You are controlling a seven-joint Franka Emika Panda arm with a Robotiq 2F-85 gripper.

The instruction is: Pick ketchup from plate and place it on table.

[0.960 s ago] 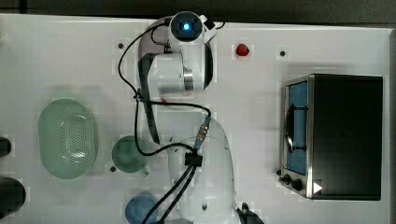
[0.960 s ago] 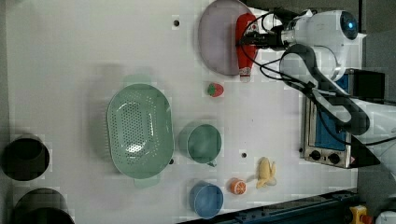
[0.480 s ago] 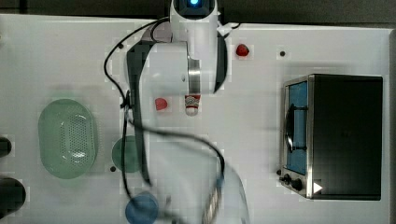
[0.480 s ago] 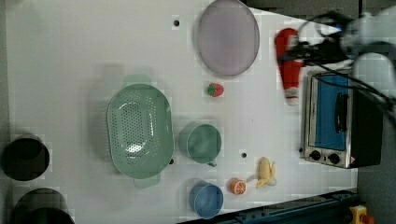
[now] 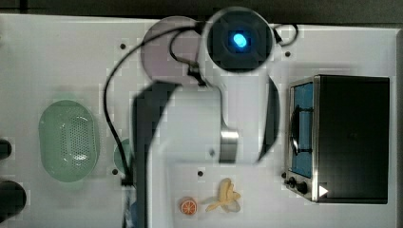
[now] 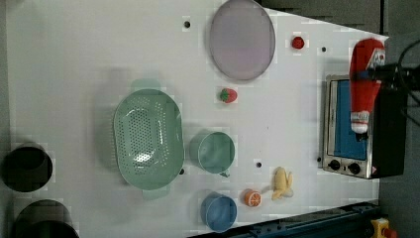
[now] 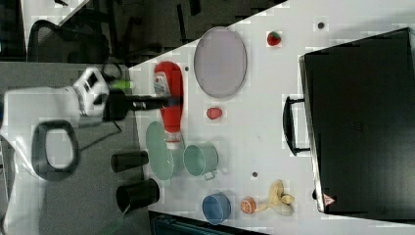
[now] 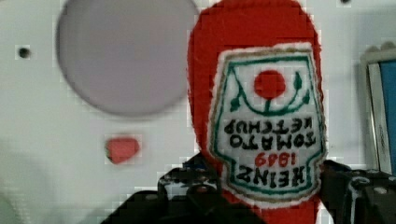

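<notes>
Now you are seeing one end effector [image 7: 169, 101] clamping one ketchup [image 7: 170, 100] in the air, upper left of the right view, beside one bare plate [image 7: 220, 61]; two red pieces are sitting on the table [image 6: 74, 59].

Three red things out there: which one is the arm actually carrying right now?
The ketchup, the tall red bottle with the white label, clamped between the fingers above the table. The strawberry and the small round red piece lie on the table.

Ketchup held in my gripper.
My gripper [image 8: 261, 196] clamps the ketchup [image 8: 254, 60]; behind lie the bare plate [image 8: 126, 51] and white table [image 8: 42, 135].
</notes>
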